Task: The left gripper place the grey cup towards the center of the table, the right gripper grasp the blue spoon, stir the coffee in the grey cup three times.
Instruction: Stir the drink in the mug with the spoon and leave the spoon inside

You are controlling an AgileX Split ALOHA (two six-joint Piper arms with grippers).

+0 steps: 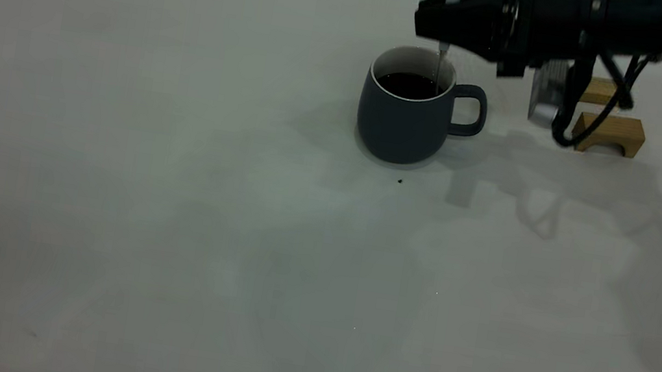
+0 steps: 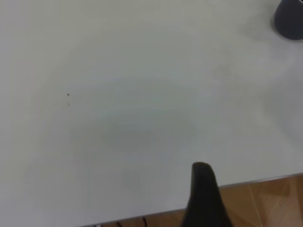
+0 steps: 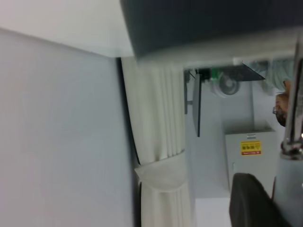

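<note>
Now the right gripper [image 1: 445,16] jaws pinch the blue spoon [image 1: 440,64] upright in the coffee [image 1: 408,85].

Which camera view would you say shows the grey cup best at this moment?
The exterior view: the grey cup stands whole, with handle, coffee and blue spoon visible. The left wrist view catches only its edge; the right wrist view shows only part of it, close up.

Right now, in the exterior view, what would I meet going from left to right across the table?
grey cup holding coffee → blue spoon dipping into it, held by the right gripper → cup handle → right arm's wrist camera → wooden blocks.
</note>
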